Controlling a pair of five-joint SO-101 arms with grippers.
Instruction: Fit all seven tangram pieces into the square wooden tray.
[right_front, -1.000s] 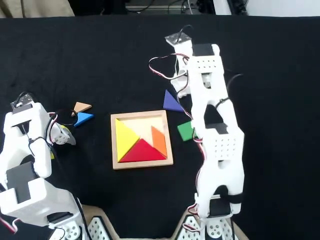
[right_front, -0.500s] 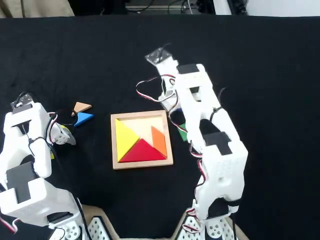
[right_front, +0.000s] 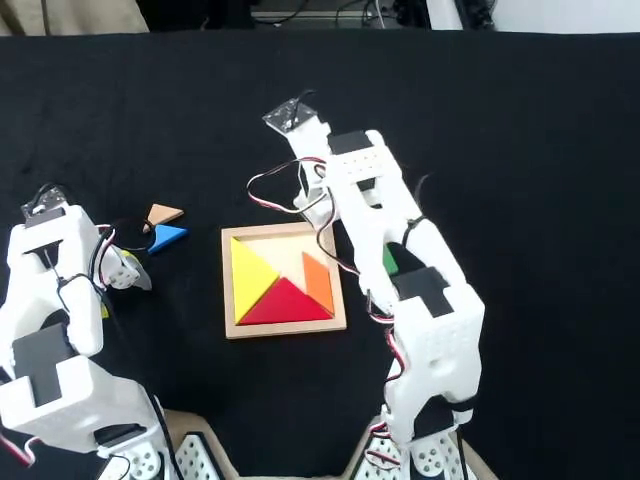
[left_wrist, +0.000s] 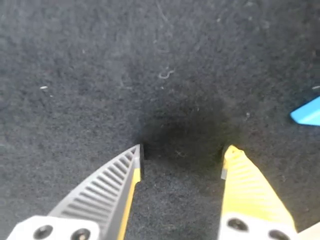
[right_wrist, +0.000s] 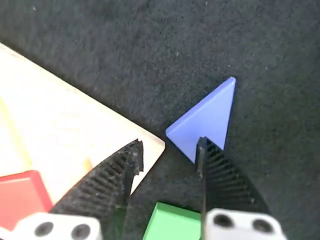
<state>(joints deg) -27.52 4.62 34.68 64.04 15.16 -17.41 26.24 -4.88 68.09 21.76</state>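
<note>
Closest to the tabletop's near edge, toward its left side, the left arm's fingers hang spread apart over bare black cloth with nothing between them. The square wooden tray lies between the two arms and holds three pieces. One large yellow triangle sits against its left edge, one large red triangle runs along its near edge, and one orange parallelogram lies by its right edge. The far part of the tray is bare wood. Four pieces lie outside it on the cloth. One green square is just beside the tray's right edge, partly under the right arm in the high view. One light blue triangle and one small tan triangle, touching or nearly so, lie well off the tray's left edge, beside the left arm. One violet-blue triangle lies just beyond the tray's far right corner. The right arm's fingers are also spread and grasp nothing. One tip is over that tray corner, the other over the violet-blue triangle's near edge.
</note>
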